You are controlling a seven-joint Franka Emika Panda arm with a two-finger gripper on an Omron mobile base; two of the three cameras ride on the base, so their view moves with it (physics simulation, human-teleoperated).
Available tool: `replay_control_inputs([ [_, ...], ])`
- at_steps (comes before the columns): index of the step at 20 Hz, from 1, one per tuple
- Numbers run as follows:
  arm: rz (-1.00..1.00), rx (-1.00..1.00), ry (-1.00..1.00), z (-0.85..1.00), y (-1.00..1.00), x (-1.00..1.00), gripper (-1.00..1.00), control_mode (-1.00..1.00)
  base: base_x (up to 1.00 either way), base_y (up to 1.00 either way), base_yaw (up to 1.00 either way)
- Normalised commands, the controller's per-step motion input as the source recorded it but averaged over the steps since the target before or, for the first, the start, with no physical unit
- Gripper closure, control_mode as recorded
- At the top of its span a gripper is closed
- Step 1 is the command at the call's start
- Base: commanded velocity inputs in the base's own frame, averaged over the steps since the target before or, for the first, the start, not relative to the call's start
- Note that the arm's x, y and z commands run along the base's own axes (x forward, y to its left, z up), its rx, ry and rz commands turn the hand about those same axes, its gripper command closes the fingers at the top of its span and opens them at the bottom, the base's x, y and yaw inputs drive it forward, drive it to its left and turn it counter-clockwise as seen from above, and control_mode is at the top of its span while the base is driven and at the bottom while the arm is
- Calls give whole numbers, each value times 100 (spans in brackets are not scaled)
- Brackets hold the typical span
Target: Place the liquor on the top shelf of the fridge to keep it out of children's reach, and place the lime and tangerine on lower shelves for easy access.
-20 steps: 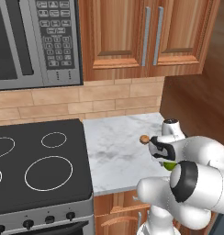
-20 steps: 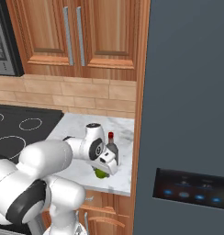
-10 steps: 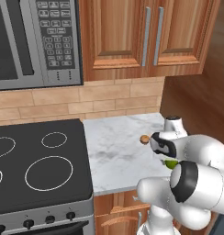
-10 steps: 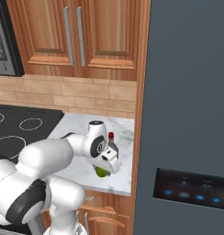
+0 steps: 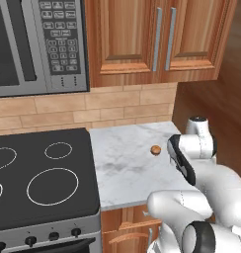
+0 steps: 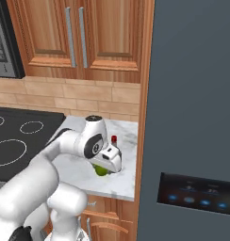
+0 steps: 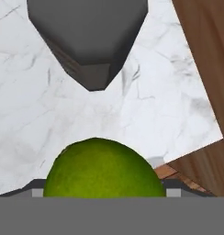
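The claw (image 6: pixel 106 165) is closed around the lime (image 7: pixel 103 169), close above the marble tabletop (image 5: pixel 127 168) near its right edge. The liquor (image 6: pixel 114 140) stands just behind it; the tangerine (image 5: pixel 155 149) lies apart. Risk: the fridge (image 6: pixel 192 117) door appears closed, and any swing may knock the bottle over.

A home kitchen, rendered.
Wooden wall cabinets (image 5: pixel 142 37) with long metal handles hang over a tan tile backsplash (image 5: pixel 83 108); a black glass cooktop (image 5: pixel 38 178) with ringed burners sits left of a white marble tabletop (image 5: pixel 127 168), a microwave (image 5: pixel 38 44) hangs above it, and a tall dark grey fridge (image 6: pixel 192 117) stands at the right.
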Motion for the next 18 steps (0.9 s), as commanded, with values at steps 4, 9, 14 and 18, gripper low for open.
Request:
replay_control_inputs([
  [4, 10, 0, -31, 64, 42, -43, 100, -100, 0, 0, 0],
  [9, 5, 0, -38, 73, 65, -44, 100, -100, 0, 0, 0],
  [14, 3, 0, -36, 97, 58, -29, 100, -100, 0, 0, 0],
  [18, 4, 0, -27, 100, 48, -17, 100, -100, 0, 0, 0],
])
